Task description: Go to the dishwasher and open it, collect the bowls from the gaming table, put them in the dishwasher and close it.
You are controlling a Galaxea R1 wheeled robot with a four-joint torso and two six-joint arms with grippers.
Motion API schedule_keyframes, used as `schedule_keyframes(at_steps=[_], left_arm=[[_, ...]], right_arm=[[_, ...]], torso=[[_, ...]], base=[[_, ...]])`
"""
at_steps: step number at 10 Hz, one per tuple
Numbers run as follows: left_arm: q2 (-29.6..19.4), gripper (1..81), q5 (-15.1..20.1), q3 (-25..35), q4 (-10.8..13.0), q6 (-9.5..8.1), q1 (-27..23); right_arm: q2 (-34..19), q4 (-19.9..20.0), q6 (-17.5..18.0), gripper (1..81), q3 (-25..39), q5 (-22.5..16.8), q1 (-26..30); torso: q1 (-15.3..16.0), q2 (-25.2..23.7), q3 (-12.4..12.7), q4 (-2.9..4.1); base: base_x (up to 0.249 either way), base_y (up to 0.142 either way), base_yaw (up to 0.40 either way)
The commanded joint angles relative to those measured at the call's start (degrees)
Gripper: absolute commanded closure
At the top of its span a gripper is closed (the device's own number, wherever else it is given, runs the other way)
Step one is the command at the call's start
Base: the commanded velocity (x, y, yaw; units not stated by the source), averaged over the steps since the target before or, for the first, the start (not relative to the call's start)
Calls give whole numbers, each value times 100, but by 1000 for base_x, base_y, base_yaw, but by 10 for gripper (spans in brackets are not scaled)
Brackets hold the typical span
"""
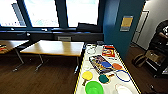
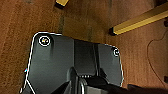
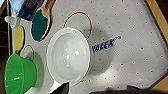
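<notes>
- Bowls sit on the white bench before us: a green bowl at its near edge and a white bowl beside it, apart from each other.
- From our right wrist we see the white bowl upright on the dotted white surface, lying just below the camera, with the green bowl close beside it but not touching.
- We cannot tell whether our right fingers are spread or clenched; only a dark edge of the arm shows near the white bowl.
- A green paddle and a yellow disc lie just beyond the white bowl, and a red ring is printed on the surface, partly under the bowl's rim.
- From our left wrist we see the dark wrist plate over a brown wooden floor, with a yellow bench leg nearby; we cannot tell the state of the left fingers.
- Farther along the bench lie a colourful box and an orange disc.
- A wooden table stands to the side, under the windows.
</notes>
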Motion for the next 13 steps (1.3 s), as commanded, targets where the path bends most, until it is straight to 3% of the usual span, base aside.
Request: schedule_keyframes(at_steps=[1, 7, 12, 13], left_arm=[[-121, 10, 276, 58, 3, -11, -264], [-112, 10, 276, 50, 3, -11, -264], [-104, 10, 276, 32, 3, -11, -264], [-104, 10, 276, 23, 3, -11, -264]], right_arm=[[-126, 187, 8, 10, -135, -408, 761], [-47, 266, 8, 10, -311, -488, 867], [94, 337, 8, 10, -381, -488, 911], [120, 346, 8, 10, -381, -496, 911]], torso=[[0, 0, 0, 0], [0, 2, -2, 0], [0, 5, -500, 0], [0, 5, -352, 0]], base=[[0, 0, 0], [0, 0, 0], [0, 0, 0], [0, 0, 0]])
